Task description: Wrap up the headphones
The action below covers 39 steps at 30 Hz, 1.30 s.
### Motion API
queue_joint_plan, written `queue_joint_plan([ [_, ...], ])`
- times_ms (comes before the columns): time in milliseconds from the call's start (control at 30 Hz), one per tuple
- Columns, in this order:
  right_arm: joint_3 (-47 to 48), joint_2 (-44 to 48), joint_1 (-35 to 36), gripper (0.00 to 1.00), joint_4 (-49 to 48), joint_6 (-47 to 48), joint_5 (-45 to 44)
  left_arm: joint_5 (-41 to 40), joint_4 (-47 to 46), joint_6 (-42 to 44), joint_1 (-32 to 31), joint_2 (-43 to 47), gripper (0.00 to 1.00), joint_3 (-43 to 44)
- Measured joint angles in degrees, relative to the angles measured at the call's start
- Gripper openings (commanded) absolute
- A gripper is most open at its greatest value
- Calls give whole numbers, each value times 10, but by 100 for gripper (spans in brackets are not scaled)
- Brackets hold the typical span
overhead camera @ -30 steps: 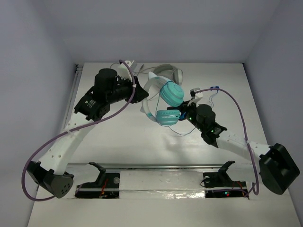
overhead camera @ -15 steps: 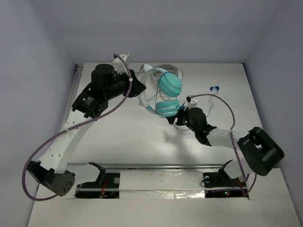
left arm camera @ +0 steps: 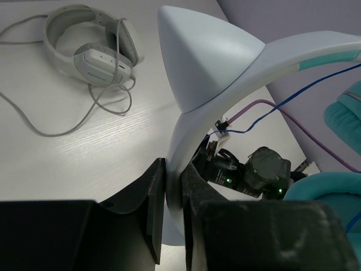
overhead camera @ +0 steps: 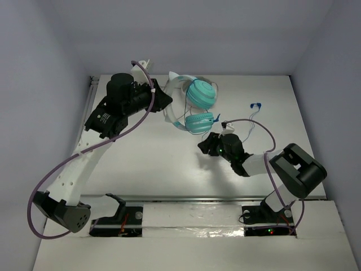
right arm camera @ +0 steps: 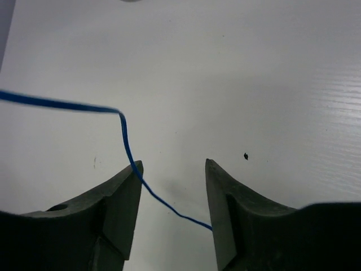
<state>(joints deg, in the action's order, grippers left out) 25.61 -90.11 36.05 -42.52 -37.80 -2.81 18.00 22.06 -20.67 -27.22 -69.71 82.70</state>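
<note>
The headphones [overhead camera: 198, 107] hang tilted above the table's back middle, the upper teal ear cup facing the camera in the top view. My left gripper [overhead camera: 164, 103] is shut on their pale headband [left arm camera: 225, 62], which runs up between its fingers [left arm camera: 152, 197]. The thin blue cable [right arm camera: 125, 141] trails right to a blue plug [overhead camera: 255, 105] lying on the table. My right gripper [overhead camera: 206, 145] hovers low in front of the ear cups, pointing left. It is open [right arm camera: 174, 166], and the cable crosses the gap loosely, touching the left finger.
Grey-white headphones [left arm camera: 93, 45] with a grey cable lie on the table behind the teal pair. Purple hoses loop along both arms. The right arm's elbow [overhead camera: 296, 172] stands at the near right, and a metal rail [overhead camera: 192, 197] runs along the front.
My right gripper has dropped straight down. My left gripper has carried the headphones slightly back and up.
</note>
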Motion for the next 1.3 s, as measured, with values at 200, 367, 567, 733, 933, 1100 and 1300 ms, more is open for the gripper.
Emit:
queue_joint_plan([
  [200,-22,9,1,4,-16,-15,9,-11,-8,-14,11,-6,0,0],
  [367,-22,26,44,0,2,-30,5,-53,-58,-49,16,4,0,-49],
  [567,-21,105,175,0,103,-40,-37,-162,-73,-86,29,15,0,-124],
  [733,5,145,248,0,215,-51,-64,-238,-94,-110,43,27,0,-166],
  [933,80,167,342,0,364,-51,-111,-299,-112,-125,60,30,0,-184],
  [1100,149,185,385,0,482,-48,-142,-333,-146,-130,60,26,0,-220],
  [1300,220,201,405,0,612,-29,-176,-354,-159,-134,57,7,0,-288],
])
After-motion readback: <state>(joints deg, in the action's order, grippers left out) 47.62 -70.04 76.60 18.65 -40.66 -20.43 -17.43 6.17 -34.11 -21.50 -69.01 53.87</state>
